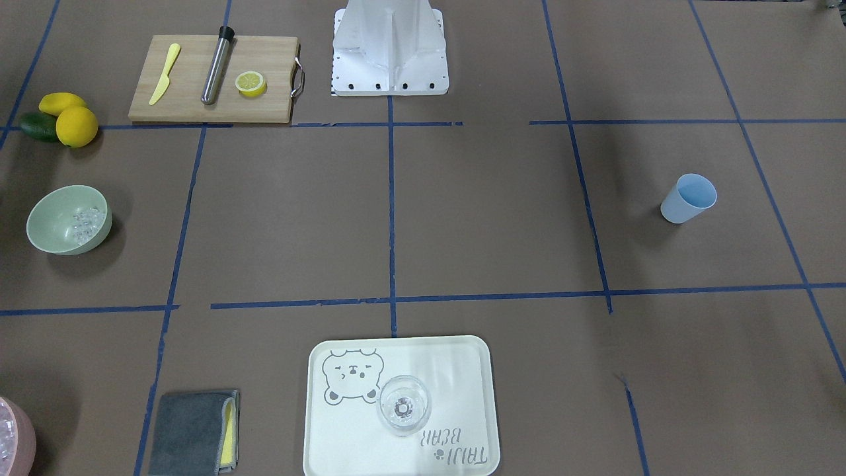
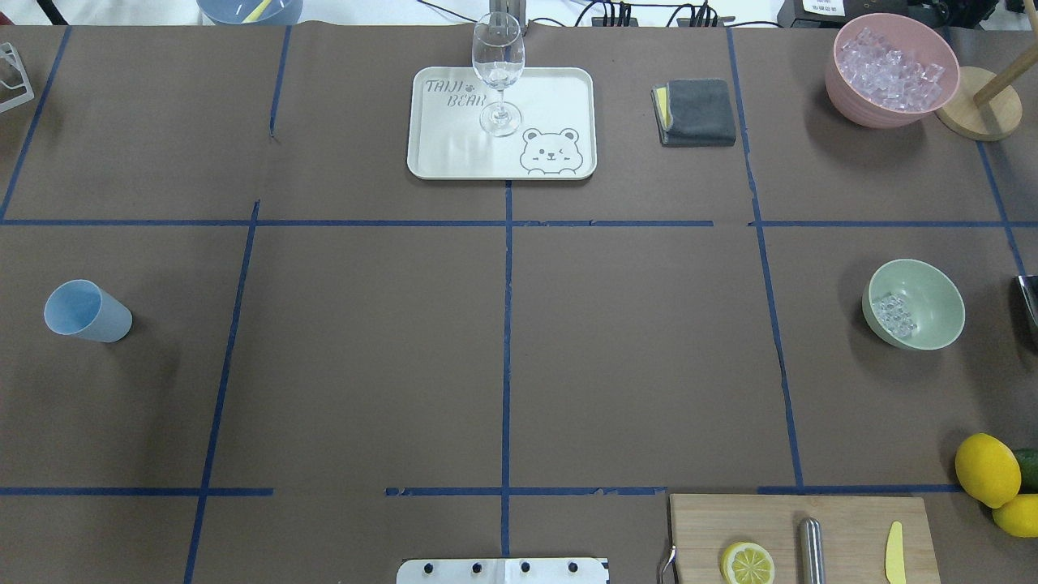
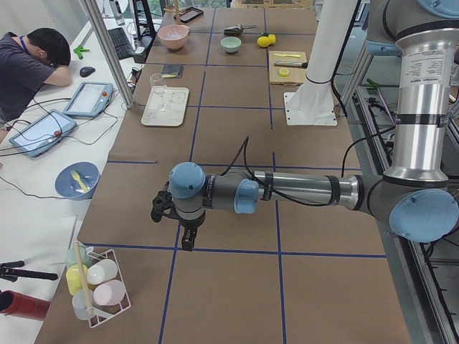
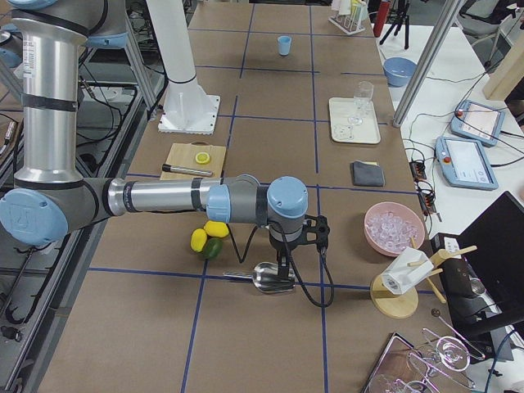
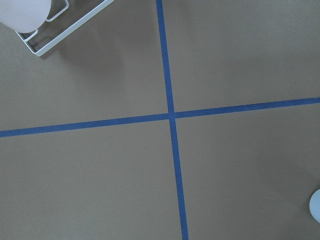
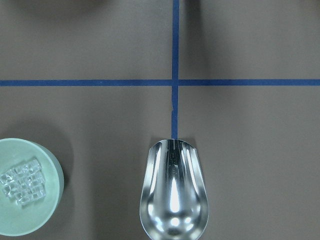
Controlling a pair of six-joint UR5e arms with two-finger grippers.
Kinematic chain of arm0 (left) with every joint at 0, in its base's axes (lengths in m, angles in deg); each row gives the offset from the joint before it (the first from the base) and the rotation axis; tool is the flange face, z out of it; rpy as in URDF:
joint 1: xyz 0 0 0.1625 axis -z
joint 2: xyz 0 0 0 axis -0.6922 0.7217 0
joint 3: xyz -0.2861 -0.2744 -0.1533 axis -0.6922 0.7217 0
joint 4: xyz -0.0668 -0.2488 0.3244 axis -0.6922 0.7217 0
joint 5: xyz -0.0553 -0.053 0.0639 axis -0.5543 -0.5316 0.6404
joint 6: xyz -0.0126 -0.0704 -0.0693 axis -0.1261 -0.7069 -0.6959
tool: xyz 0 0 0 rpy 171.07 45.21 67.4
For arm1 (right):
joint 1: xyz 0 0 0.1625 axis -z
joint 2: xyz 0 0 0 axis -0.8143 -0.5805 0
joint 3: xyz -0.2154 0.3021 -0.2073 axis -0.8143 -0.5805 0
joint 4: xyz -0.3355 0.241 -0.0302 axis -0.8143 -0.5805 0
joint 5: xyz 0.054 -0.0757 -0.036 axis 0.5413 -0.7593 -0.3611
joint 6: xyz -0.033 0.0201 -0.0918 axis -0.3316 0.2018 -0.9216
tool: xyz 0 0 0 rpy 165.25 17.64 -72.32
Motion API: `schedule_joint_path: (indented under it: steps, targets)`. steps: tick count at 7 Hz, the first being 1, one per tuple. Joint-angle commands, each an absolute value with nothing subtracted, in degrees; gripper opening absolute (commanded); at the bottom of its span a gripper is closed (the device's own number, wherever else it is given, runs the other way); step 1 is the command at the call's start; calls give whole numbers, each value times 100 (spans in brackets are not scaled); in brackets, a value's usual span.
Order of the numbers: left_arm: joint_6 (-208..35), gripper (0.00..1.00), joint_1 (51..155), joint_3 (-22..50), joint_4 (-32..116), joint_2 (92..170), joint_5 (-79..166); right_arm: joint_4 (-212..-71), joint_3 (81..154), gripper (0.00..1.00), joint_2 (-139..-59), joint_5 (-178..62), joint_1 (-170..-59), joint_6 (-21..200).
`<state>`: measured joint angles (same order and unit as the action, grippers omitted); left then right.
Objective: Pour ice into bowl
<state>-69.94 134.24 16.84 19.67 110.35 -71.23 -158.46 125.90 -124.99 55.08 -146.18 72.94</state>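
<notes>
Shows the bowl [image 2: 932, 296] upright on the robot's right half of the table [image 2: 632, 357], well apart from the cup [image 2: 85, 312] on the left half. Holds the ice [image 2: 893, 315] as a small heap against the inner wall, on the side toward the table's middle.

Shows the right gripper [image 4: 282, 264] only in the right side view, pointing down high above a metal scoop [image 4: 266, 278] that lies on the table. Its jaws are spread wide, and they do not touch the scoop. Looks straight down from the right wrist on that scoop [image 6: 173, 192], hollow side up, near the bowl [image 6: 50, 200] but apart from it.

Shows the left gripper [image 3: 186, 242] only in the left side view, hanging over bare table near a wire rack [image 3: 100, 287]. The jaws stand wide open there too.

Elsewhere shows a pink bowl [image 2: 859, 105] heaped with clear cubes, a grey cloth [image 2: 697, 112], a tray [image 2: 559, 89] with a stemmed glass [image 2: 498, 65] standing on it, and a board [image 1: 192, 86] bearing a lemon half [image 1: 251, 84].
</notes>
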Motion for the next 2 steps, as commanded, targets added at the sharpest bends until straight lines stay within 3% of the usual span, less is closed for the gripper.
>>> schedule_joint_path:
  steps: [1,2]
  targets:
    - [-6994,100,13424,1684,1967,11035,-7116,-15846,12593,100,-12499,5511,-14619,7294]
    - [-6994,100,13424,1684,1967,11035,-7116,-15846,12593,100,-12499,5511,-14619,7294]
